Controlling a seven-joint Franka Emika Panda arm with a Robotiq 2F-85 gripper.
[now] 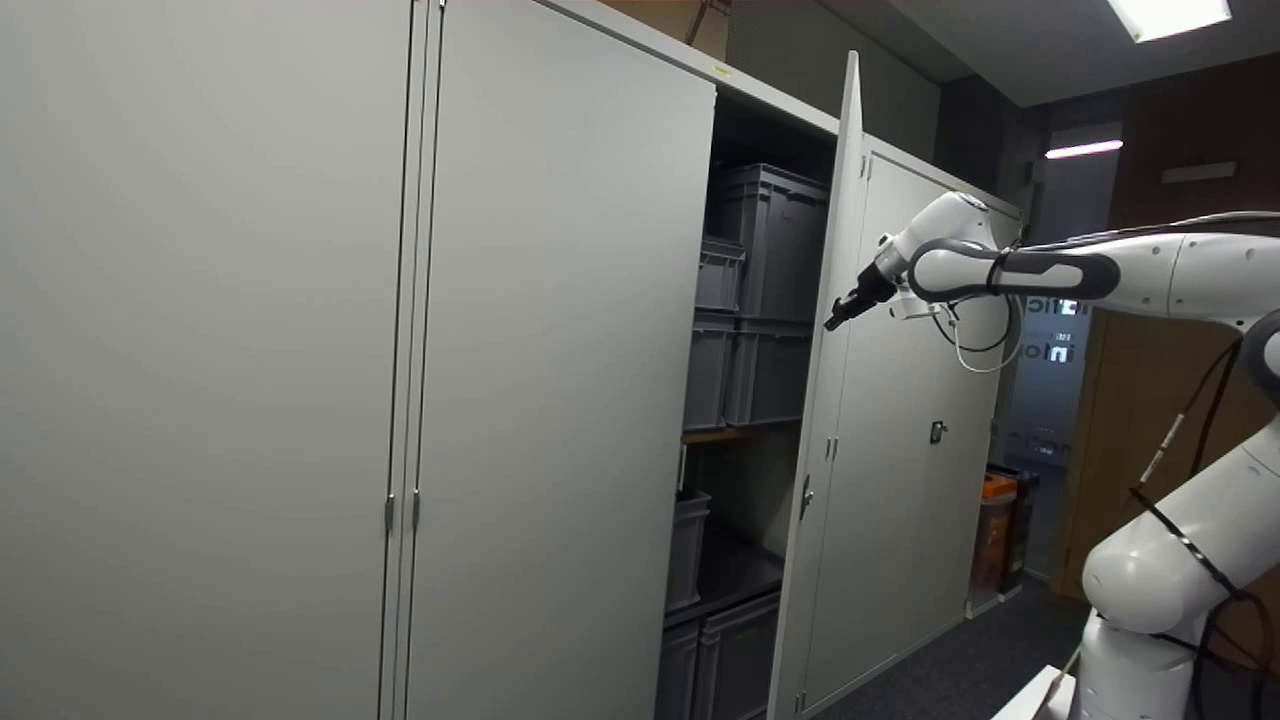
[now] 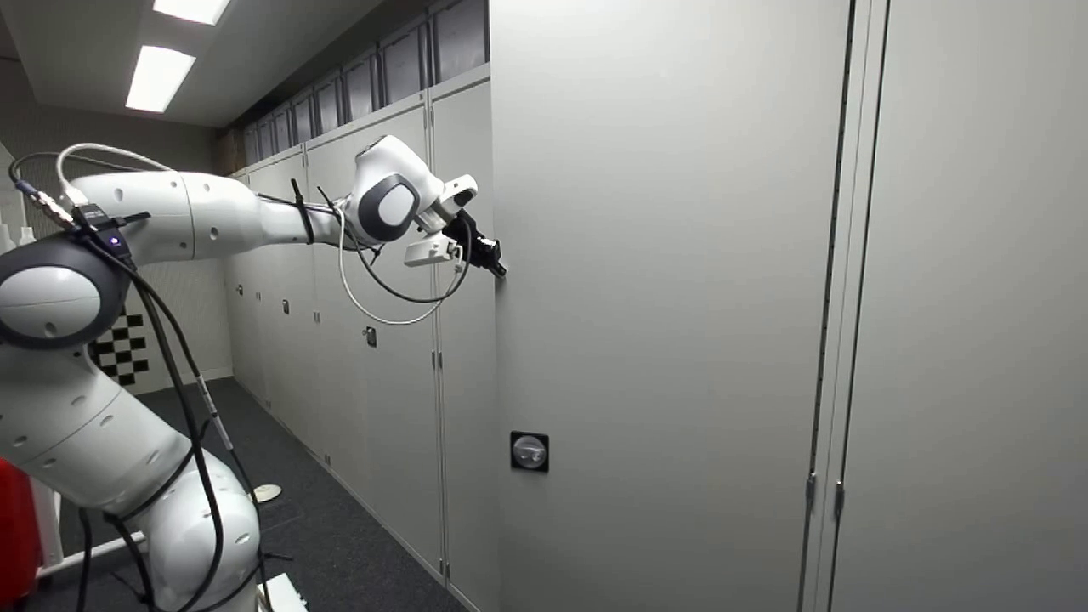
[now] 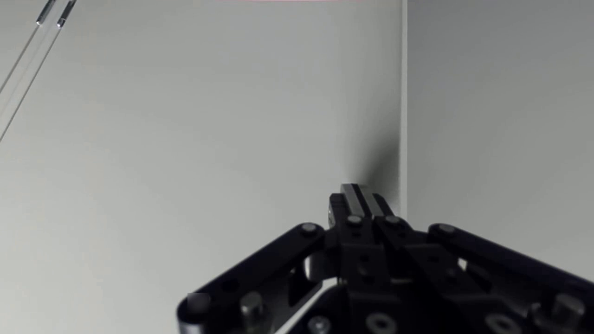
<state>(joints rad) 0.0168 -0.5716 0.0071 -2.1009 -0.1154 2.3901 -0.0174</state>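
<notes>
While its jaws are clenched, a robot arm (image 2: 212, 208) reaches to a cabinet door (image 2: 671, 255)

As I look on, the jaws sit pressed together, their tips close by the door's free edge; whether they touch it I can't tell. That door stands ajar, with a round handle (image 2: 529, 451) lower down on it. Through the gap behind, grey boxes (image 1: 780, 240) sit stacked. Past the neighbouring closed door (image 1: 890, 400) stands a bin (image 1: 993, 540) with an orange top; beyond it, a glass panel (image 1: 1055, 400).
</notes>
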